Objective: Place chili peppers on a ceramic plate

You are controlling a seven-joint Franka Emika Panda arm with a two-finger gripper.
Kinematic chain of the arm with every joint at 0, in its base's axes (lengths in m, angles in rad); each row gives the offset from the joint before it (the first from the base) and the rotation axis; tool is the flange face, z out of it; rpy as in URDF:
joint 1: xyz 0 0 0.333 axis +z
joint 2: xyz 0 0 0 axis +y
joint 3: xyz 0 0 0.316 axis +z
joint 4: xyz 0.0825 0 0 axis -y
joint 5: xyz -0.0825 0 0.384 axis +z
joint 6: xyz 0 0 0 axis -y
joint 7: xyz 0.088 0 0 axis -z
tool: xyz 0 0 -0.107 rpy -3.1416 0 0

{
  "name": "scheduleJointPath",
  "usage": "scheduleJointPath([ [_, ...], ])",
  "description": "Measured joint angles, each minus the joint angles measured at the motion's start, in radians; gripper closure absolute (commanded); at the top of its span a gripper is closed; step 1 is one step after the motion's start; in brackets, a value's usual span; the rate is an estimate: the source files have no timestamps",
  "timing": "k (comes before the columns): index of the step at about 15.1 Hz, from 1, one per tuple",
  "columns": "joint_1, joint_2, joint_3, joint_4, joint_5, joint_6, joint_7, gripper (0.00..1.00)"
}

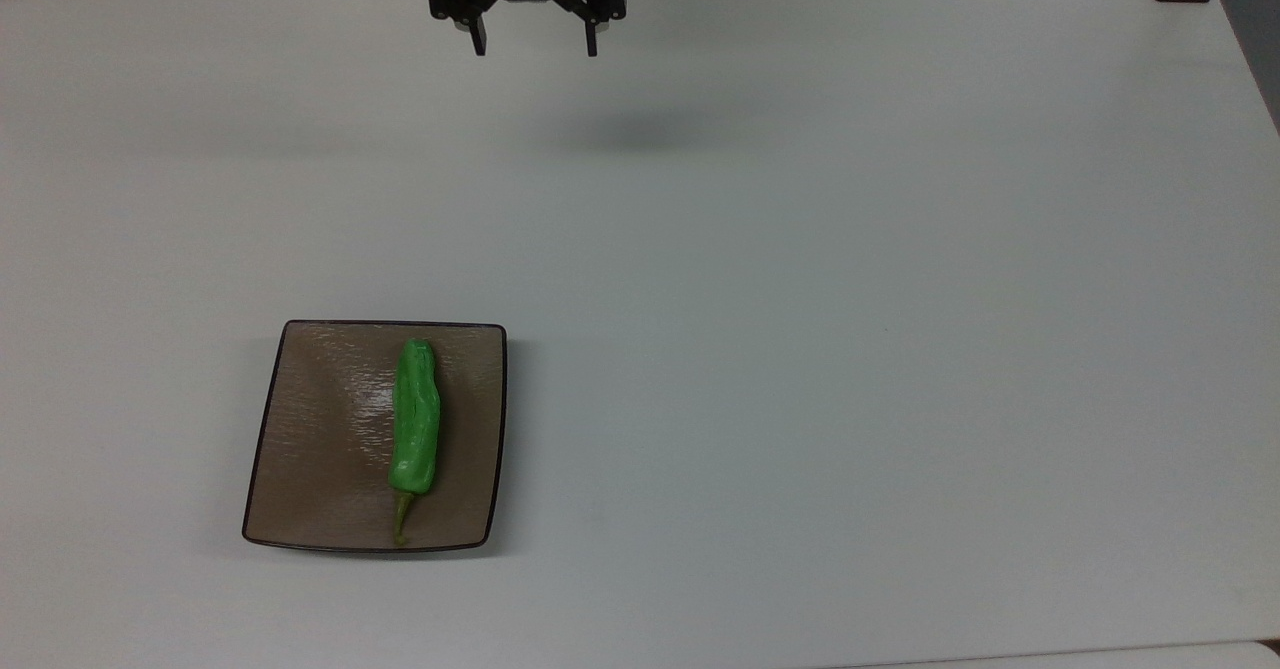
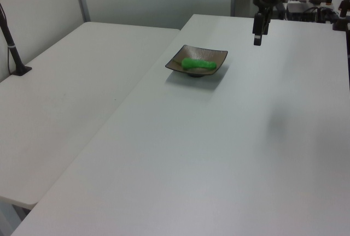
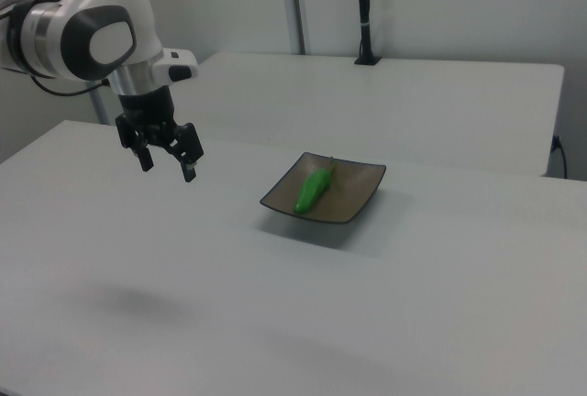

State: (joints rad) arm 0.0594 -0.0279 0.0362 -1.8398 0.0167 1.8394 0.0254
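While your gripper (image 1: 533, 49) hangs spread and empty over the tabletop's (image 1: 800, 299) far edge (top view), nothing's pinched. Chili pepper (image 1: 416, 431) lies on the ceramic plate (image 1: 310, 429).

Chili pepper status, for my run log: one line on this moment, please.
chili pepper: lying on ceramic plate | claw: open, empty, above table, away from plate | placement: looks done

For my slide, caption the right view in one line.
Open gripper hangs above the white table, apart from the green chili pepper lying on the square brown plate.
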Motion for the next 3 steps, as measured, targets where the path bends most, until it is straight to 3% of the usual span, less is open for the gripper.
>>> scheduleJointPath([
  [3, 0.0, 0.003, -0.002, -0.001, -0.021, 0.0, -0.004, 0.0],
])
